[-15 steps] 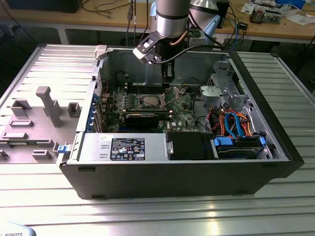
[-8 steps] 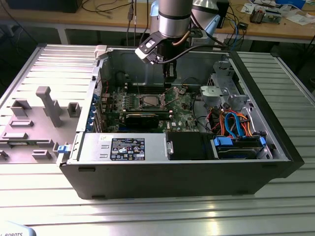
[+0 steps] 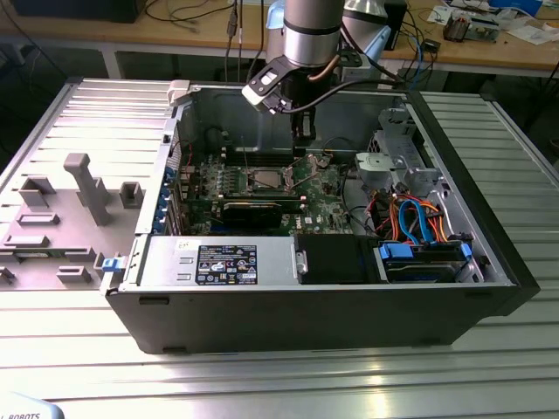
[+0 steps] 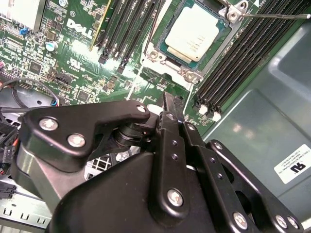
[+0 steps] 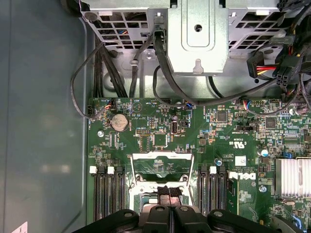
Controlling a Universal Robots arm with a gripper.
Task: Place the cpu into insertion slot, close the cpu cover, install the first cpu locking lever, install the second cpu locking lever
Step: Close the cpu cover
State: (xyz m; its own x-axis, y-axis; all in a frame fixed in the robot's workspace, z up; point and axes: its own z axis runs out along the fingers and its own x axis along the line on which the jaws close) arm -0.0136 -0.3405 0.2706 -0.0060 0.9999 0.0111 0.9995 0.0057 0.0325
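Silvery cpu [image 4: 191, 35], flat in insertion slot [image 4: 169, 62]

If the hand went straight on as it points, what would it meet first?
The black hand would probably meet the thin silvery metal frame around the square grey chip; depth is unclear.

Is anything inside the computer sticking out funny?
Yes. In the second wrist view a thin metal lever sticks out over the black memory slots beside the cpu, instead of being tucked down flat. It looks unlatched.
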